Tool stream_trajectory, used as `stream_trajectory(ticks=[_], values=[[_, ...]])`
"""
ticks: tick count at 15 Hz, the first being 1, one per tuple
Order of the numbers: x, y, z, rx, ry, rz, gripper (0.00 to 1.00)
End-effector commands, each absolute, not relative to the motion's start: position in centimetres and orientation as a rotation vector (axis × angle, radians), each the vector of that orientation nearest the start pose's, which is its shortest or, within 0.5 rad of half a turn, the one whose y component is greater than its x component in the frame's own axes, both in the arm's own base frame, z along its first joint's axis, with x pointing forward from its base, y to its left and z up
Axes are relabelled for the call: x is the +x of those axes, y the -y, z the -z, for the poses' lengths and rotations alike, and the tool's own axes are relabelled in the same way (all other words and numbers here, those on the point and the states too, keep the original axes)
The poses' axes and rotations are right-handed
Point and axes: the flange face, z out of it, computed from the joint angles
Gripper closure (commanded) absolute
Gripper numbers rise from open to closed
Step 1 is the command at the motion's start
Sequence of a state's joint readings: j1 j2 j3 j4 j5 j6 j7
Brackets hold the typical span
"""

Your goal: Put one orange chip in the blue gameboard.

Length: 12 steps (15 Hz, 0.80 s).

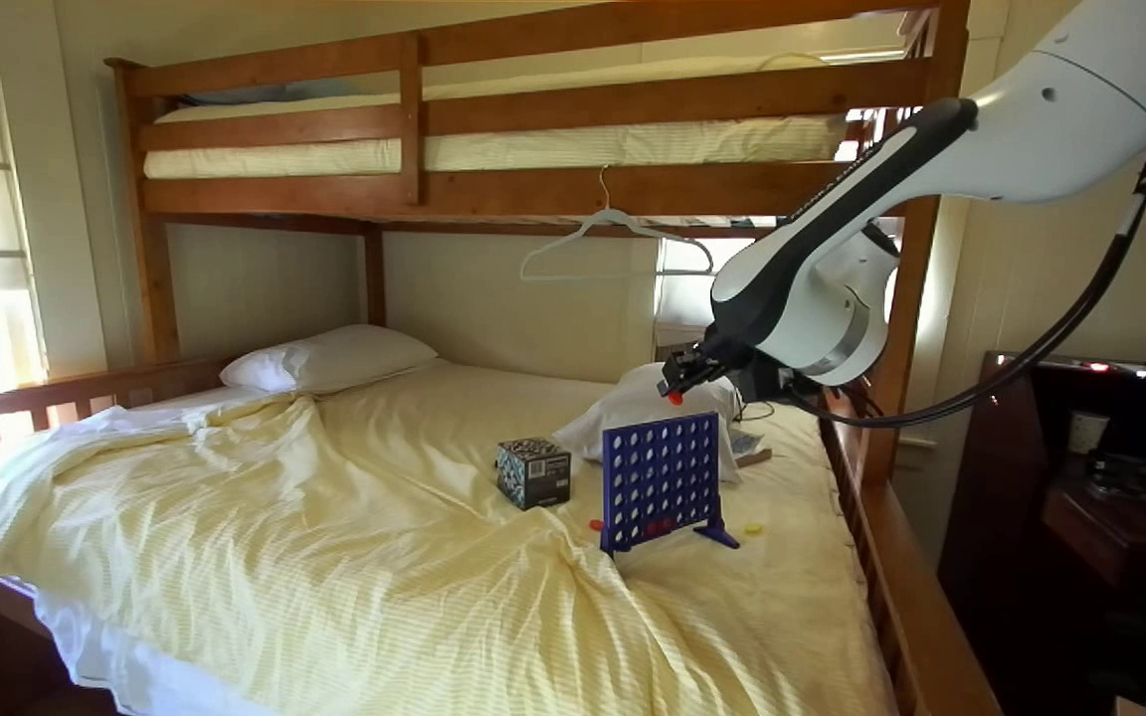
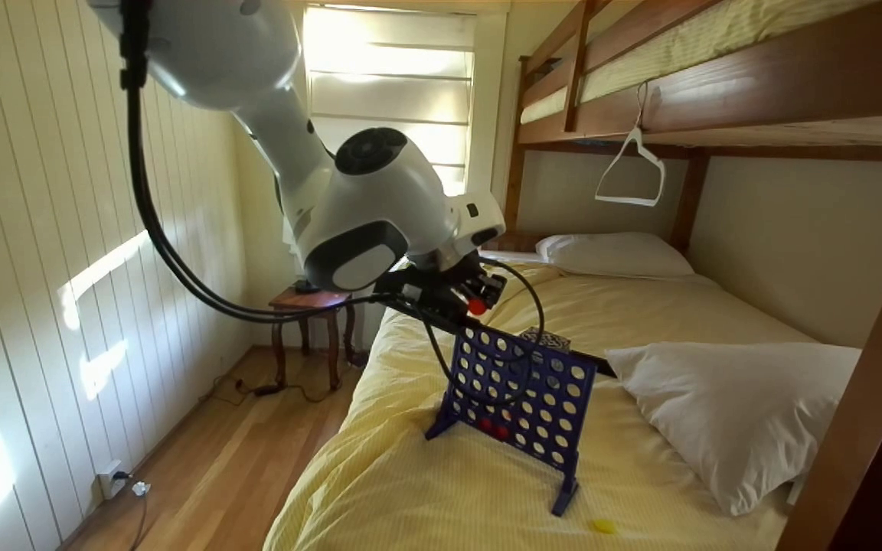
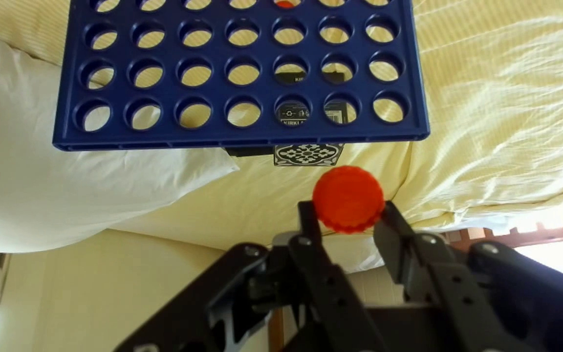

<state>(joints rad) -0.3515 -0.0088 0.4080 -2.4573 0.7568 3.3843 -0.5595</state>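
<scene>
My gripper is shut on an orange chip, pinched at its edges between the fingertips. The chip also shows in both exterior views. The blue gameboard stands upright on the bed, also in both exterior views. The gripper holds the chip above the level of the board's top edge, apart from it. In the wrist view the chip shows below the board's top edge, right of its middle. Red chips sit in the board's bottom row. Another orange chip lies on the bed beside the board.
A dark patterned box stands on the bed near the board. A yellow chip lies by a board foot. A white pillow lies beside the board. A hanger hangs from the upper bunk rail. Cables loop below the arm.
</scene>
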Motion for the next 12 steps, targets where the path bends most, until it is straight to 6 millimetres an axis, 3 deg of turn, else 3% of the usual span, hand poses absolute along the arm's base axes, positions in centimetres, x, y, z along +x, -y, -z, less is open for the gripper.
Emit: stream_trajectory(ticks=[1,2,3,12], values=[[50.7,4.7,-39.5,-2.874,-0.290,1.362,0.66],[50.7,4.8,-39.5,-2.874,-0.291,1.362,0.66],[51.0,4.6,-39.6,-2.866,-0.298,1.391,0.91],[54.2,4.0,-39.2,-2.820,-0.284,1.429,0.91]])
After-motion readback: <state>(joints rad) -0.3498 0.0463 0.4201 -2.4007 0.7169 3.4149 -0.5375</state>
